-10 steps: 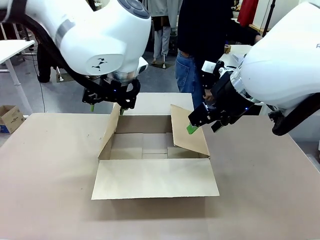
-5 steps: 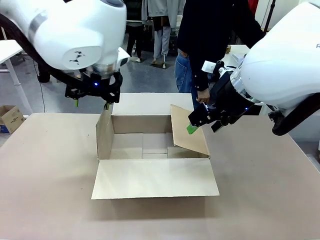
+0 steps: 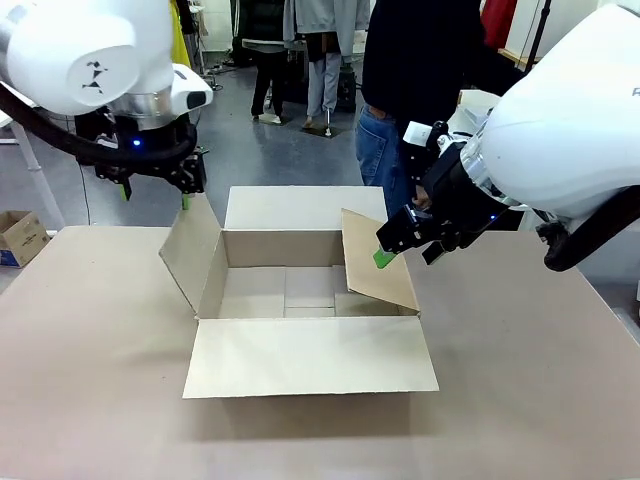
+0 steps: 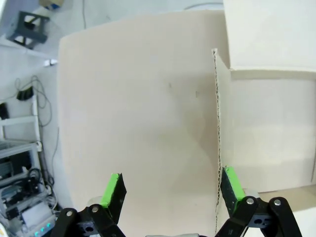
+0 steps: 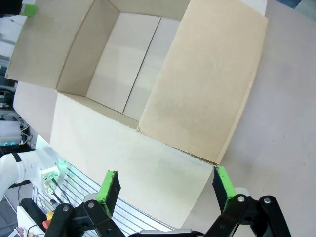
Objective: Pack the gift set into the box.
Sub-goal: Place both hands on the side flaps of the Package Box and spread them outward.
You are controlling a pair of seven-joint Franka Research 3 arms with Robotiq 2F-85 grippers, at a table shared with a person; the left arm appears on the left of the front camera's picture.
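Observation:
The box (image 3: 285, 290) stands open in the middle of the table and its inside (image 5: 123, 64) is bare. Its left flap (image 3: 187, 252) leans outward, and its edge (image 4: 216, 123) runs just inside one pad (image 4: 231, 182) of my left gripper (image 4: 173, 187). That left gripper (image 3: 155, 193) hangs open above the flap's top corner. The right flap (image 3: 375, 262) leans in over the box. My right gripper (image 3: 405, 250) is open beside that flap, one green pad (image 3: 383, 258) against it. Below my right gripper (image 5: 166, 182) lies the same right flap (image 5: 202, 84). The gift set is out of view.
The near flap (image 3: 310, 357) and far flap (image 3: 300, 205) lie spread flat. A person (image 3: 410, 90) in a dark top stands at the far side, right of centre. A small printed carton (image 3: 20, 235) sits on the floor at left. Bare table (image 3: 520, 380) surrounds the box.
My left gripper has moved left and slightly up, and the box's left flap has swung from leaning inward to leaning outward. The right arm has stayed still.

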